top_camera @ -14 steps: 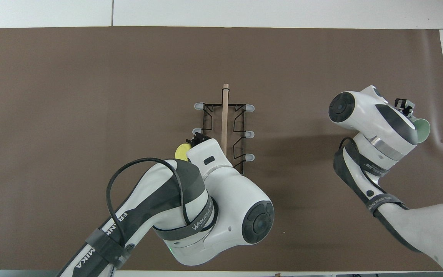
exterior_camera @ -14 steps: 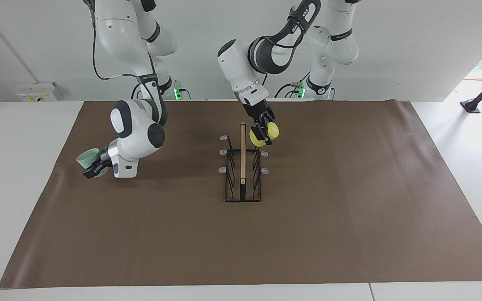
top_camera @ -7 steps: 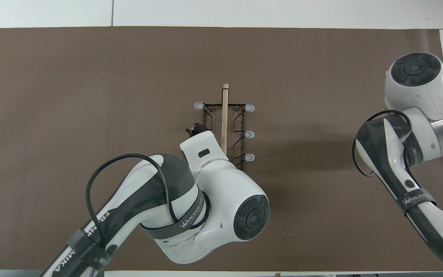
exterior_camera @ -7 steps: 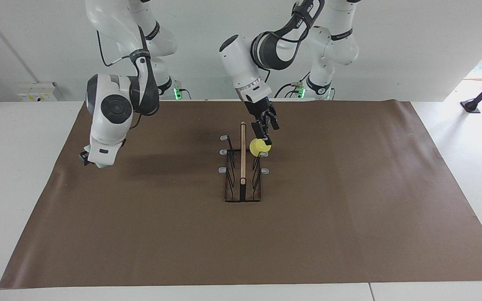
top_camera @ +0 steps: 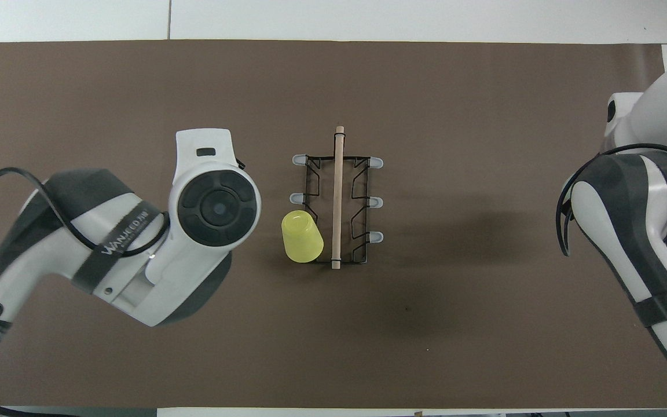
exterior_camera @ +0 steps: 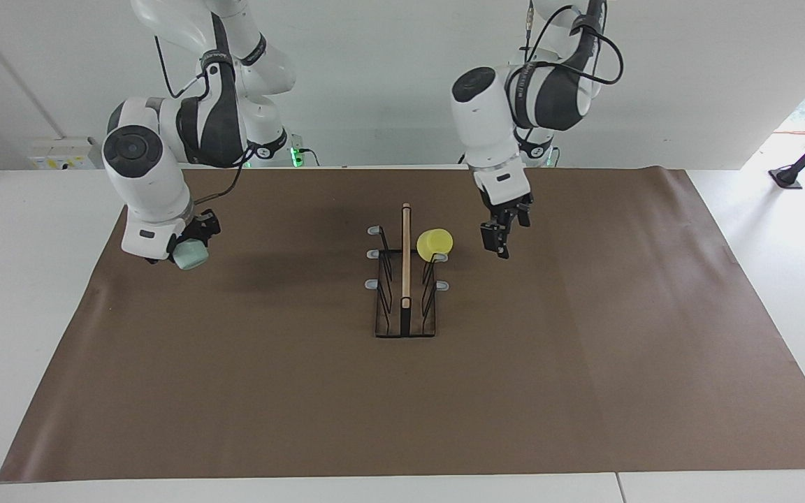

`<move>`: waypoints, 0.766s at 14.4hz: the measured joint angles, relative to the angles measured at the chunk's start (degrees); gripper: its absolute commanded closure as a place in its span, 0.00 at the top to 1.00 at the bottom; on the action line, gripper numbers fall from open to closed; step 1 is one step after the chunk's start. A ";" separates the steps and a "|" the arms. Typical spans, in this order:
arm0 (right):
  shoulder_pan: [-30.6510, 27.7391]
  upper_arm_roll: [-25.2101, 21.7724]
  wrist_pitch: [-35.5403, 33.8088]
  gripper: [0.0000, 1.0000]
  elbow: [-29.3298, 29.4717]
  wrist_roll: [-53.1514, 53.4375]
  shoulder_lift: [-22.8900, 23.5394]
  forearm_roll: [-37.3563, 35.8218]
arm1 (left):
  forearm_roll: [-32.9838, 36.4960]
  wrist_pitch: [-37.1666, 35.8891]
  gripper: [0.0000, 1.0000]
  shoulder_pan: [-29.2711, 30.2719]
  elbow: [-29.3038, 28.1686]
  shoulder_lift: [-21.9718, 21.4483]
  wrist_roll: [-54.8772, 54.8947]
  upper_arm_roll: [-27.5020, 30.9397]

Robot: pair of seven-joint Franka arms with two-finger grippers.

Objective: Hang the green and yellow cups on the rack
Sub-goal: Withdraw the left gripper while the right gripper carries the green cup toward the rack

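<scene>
Facing view: the rack (exterior_camera: pixel 405 290) is recorded at the middle of the brown mat (exterior_camera: pixel 584 391), its wooden centre bar (exterior_camera: pixel 406 258) lying level. The yellow cup (exterior_camera: pixel 434 242) is hung mouth-down on the rack's prong nearest the robots, on the side toward the left arm's end of the table. The left gripper (exterior_camera: pixel 502 239) is held in the air over the mat just beside the rack, apart from the yellow cup, fingers spread and empty. The right gripper (exterior_camera: pixel 189 241) is raised over the mat's edge at the right arm's end of the table, well apart from the rack, and is clamped on the green cup (exterior_camera: pixel 190 256). Overhead view: the rack (top_camera: pixel 337 202) is seen from above with the yellow cup (top_camera: pixel 302 236) tilted against its side, base upward. The left gripper is hidden under its own arm's wrist housing (top_camera: pixel 213 191); the right gripper and green cup are likewise covered by the right arm (top_camera: pixel 646 220).
</scene>
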 measured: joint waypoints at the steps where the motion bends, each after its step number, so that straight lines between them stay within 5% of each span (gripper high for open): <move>1: 0.00 0.07 0.00 0.00 0.05 -1.38 -0.80 2.53 | -2.02 0.13 1.00 2.59 0.00 -0.28 6.38 0.05; 6: 1.51 0.87 -4.18 0.00 1.00 -2.68 -5.63 18.70 | -10.57 1.16 1.00 15.13 -0.01 -1.24 33.71 0.21; 11: 3.08 1.29 -2.33 0.00 0.76 -2.57 -8.25 43.59 | -17.27 3.55 1.00 25.21 0.20 -1.92 58.66 0.29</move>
